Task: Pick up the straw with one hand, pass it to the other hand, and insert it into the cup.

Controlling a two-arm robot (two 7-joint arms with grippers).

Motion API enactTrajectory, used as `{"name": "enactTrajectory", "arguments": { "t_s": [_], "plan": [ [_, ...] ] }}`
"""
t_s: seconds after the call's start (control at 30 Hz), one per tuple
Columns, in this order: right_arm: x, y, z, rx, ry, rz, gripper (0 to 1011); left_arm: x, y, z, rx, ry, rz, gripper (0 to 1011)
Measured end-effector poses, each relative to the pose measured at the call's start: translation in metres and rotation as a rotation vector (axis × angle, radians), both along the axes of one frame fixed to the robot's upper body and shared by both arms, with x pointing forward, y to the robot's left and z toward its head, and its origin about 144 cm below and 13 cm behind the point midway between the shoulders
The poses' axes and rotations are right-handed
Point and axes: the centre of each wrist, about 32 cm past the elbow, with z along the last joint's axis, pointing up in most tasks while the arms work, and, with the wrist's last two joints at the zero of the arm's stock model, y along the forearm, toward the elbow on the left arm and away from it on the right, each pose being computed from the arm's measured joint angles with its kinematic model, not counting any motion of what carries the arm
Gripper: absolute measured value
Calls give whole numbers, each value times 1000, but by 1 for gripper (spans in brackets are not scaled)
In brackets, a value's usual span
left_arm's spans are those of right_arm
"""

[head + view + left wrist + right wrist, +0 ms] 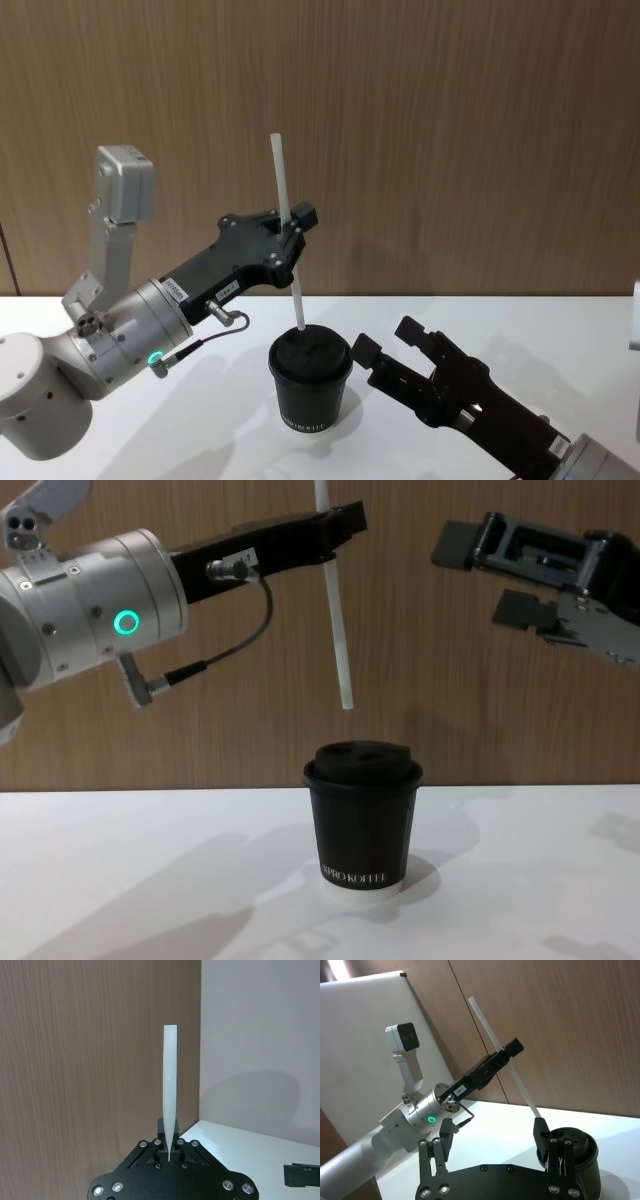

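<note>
Above the one cup [363, 820] — one straw [336, 610].

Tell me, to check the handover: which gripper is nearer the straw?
Left. The left gripper is shut on the straw, holding it above the cup; the right gripper is open, off to the cup's right, apart from the straw.

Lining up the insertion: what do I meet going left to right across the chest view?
The green ring on the left wrist → grey cable → left gripper shut on the straw → right gripper, open. The cup stands below the straw's tip, overlapping it, so left out of the order.
</note>
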Motion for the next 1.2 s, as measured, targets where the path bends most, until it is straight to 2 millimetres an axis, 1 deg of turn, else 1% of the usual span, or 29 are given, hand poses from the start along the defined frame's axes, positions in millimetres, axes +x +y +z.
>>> {"name": "enactTrajectory", "arguments": {
  "t_s": [0.4, 1.2],
  "plan": [
    [0, 0, 0, 0, 0, 0, 1001, 1, -6, -4, 7, 14, 24, 3],
    [0, 0, 0, 0, 0, 0, 1001, 6, -5, -6, 28, 25, 38, 4]
  ]
}}
